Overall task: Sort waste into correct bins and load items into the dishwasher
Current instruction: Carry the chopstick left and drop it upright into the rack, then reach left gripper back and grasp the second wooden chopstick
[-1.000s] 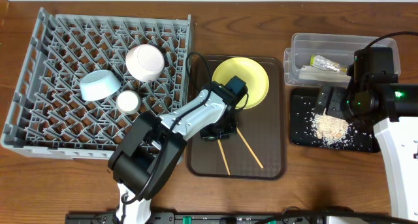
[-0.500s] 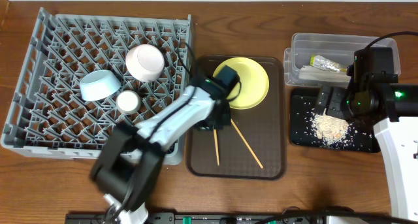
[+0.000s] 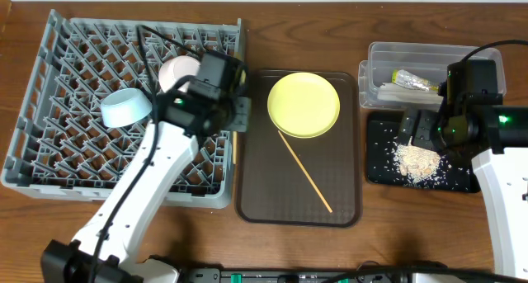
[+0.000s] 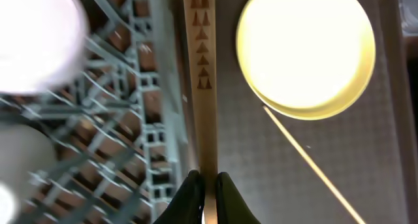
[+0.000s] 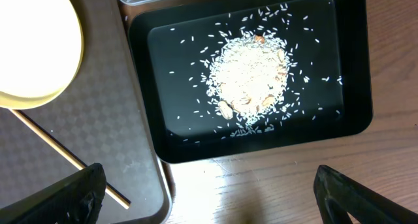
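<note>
The left gripper [image 4: 206, 179] has its jaws closed tight on one chopstick [image 4: 204, 87]. It holds the chopstick along the right edge of the grey rack [image 3: 49, 163], between the rack and the brown tray [image 3: 256, 192]. The second chopstick [image 3: 304, 169] lies on this tray, with one end at the rim of the yellow plate [image 3: 304, 104]. In the rack sit a pink bowl [image 3: 175, 68] and a blue bowl [image 3: 122, 108]. The right gripper [image 5: 209, 191] hangs over the black tray [image 5: 353, 67] with the rice heap [image 5: 248, 77], and its jaws are wide apart. The clear tub [image 3: 412, 52] beside it holds a green-yellow packet [image 3: 415, 78] and white paper [image 3: 394, 91].
</note>
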Robot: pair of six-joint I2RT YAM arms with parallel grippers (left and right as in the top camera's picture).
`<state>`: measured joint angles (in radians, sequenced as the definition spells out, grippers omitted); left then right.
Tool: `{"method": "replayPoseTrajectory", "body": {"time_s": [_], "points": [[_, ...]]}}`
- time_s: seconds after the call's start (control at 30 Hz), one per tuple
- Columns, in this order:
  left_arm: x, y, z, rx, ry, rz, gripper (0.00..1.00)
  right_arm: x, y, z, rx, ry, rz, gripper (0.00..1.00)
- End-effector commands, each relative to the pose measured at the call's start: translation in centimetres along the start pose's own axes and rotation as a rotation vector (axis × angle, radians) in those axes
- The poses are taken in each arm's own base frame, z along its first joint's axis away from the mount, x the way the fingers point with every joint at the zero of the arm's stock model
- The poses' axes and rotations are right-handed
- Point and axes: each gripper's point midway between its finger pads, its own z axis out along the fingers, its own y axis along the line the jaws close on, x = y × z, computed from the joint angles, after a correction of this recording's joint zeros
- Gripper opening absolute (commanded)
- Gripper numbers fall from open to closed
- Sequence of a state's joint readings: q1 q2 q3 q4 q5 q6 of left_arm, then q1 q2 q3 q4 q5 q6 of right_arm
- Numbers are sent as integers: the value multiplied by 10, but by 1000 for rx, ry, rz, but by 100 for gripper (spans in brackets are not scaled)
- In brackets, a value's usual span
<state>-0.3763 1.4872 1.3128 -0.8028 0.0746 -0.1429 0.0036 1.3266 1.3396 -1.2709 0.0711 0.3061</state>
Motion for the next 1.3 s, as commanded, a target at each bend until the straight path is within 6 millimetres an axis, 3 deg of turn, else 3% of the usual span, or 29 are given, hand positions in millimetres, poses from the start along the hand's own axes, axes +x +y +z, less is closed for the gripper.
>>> {"method": "replayPoseTrajectory", "body": {"time_s": [0.0,0.13,0.37,0.47,0.6,0.63,0.73,0.87,0.93,0.97,1.03,1.27], "points": [[-10,20,-2,-60,-21,74,8,-1,-2,-2,3,-7,-3,99],[-10,38,7,-119,0,66,8,-1,-2,-2,3,-6,-4,99],[-3,49,29,-136,64,60,8,-1,-2,-2,3,-6,-3,99],[0,50,39,-140,88,60,16,-1,-2,-2,3,-5,-3,99],[2,54,48,-145,106,52,17,0,-2,-2,3,-5,-4,99],[2,55,48,-146,106,50,27,0,-2,-2,3,-5,-4,99],[0,56,46,-146,100,47,31,-1,-2,-2,3,-5,-4,99],[-7,50,31,-133,60,21,44,-1,-2,-2,3,-5,-4,99],[-10,34,21,-73,38,-22,51,-1,-2,-2,3,-5,-4,99],[-9,5,13,42,35,-48,56,-1,-2,-2,3,-6,-3,99],[-5,-15,12,97,51,-105,58,-1,-2,-2,3,-7,-3,99],[27,-71,35,95,161,-316,63,-1,-2,-2,2,-7,-3,99]]}}
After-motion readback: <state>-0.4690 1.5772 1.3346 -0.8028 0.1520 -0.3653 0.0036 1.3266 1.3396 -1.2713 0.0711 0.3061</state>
